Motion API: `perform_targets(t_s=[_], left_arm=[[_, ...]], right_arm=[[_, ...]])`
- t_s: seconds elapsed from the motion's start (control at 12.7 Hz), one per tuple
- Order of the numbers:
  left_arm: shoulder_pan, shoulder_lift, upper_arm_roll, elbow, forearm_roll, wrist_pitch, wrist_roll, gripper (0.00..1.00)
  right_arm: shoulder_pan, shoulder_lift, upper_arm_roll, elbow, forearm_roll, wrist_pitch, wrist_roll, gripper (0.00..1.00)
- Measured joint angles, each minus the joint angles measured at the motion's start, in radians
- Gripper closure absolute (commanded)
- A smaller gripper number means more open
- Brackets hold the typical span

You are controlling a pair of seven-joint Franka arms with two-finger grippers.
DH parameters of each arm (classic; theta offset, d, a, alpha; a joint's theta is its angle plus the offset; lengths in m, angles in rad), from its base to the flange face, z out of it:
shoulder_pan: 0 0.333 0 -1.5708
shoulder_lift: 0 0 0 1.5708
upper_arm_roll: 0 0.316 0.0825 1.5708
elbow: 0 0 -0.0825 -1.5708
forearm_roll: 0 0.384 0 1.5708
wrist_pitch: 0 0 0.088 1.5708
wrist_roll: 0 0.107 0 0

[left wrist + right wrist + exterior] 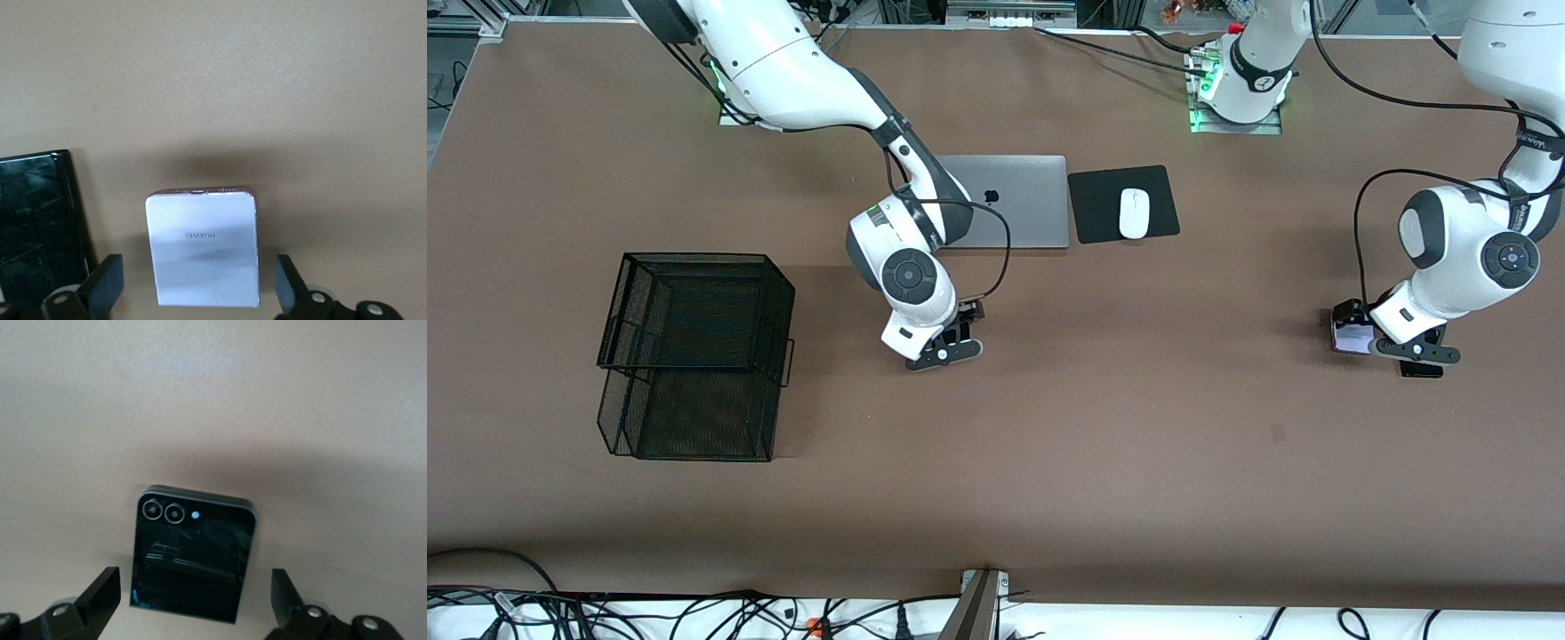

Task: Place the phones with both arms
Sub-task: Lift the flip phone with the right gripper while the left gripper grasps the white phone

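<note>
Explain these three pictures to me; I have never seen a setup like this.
Two white robot arms stand at a brown table. The big picture looks down from a high camera facing them; the two small ones come from cameras on the arms' wrists.

The left hand hangs open over a white-lavender phone, with a longer black phone lying beside it. The right hand hangs open over a small black phone. Neither hand holds anything; the fingers stand clear of each phone's sides.

Also on the table: a silver laptop, a white mouse on a black pad, and a black mesh basket toward the right arm's end.
</note>
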Motion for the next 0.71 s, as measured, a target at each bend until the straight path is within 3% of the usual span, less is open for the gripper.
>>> perform_targets(t_s=[0.71], left_arm=[[0.018, 0.066, -0.003, 0.0, 0.0, 0.095, -0.001, 0.0]], right_arm=[[0.009, 0.02, -0.001, -0.017, 0.003, 0.051, 0.045, 0.0]])
